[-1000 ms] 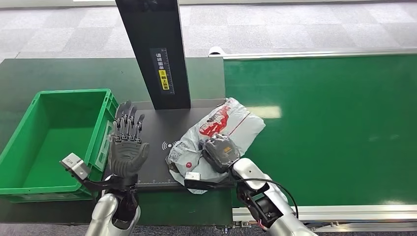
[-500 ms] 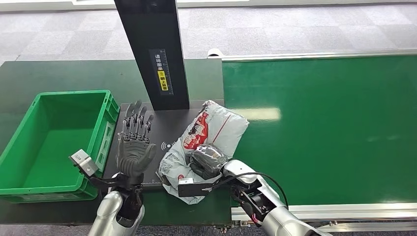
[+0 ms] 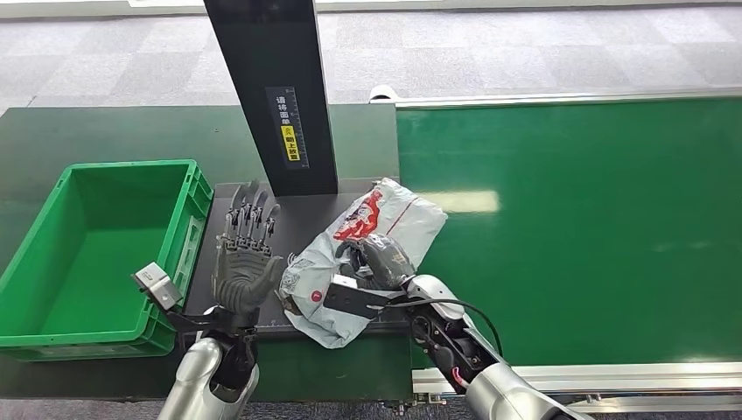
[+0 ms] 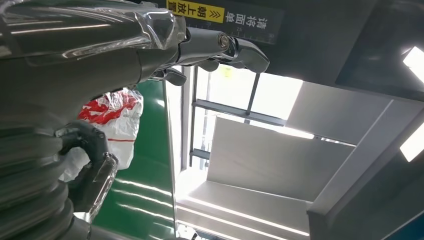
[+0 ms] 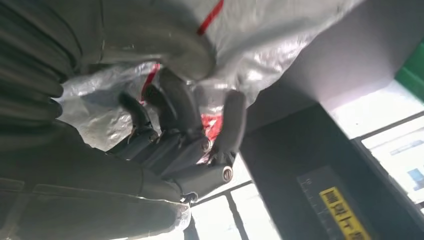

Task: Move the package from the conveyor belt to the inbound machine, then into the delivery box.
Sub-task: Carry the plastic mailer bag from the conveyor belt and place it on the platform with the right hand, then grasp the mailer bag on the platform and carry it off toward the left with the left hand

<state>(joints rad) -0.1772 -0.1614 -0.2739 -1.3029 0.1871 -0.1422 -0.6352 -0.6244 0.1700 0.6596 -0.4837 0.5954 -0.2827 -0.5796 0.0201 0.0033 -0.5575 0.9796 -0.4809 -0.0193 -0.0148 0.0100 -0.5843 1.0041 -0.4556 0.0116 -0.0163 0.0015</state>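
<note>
Right hand [image 3: 378,260] low centre of frame, fingers curled into the grey plastic, gripping the package [image 3: 363,254]. Package has shifted left over the last second: off the conveyor belt [image 3: 577,227], now mostly over the black inbound machine [image 3: 289,236] plate. Its upper right corner overhangs the belt edge. Left hand [image 3: 245,254] lower left, palm up, fingers spread, holding nothing; it has closed in beside the package's left edge. Reads as handover prep. Green delivery box [image 3: 52,289] at far left has no package in it yet.
</note>
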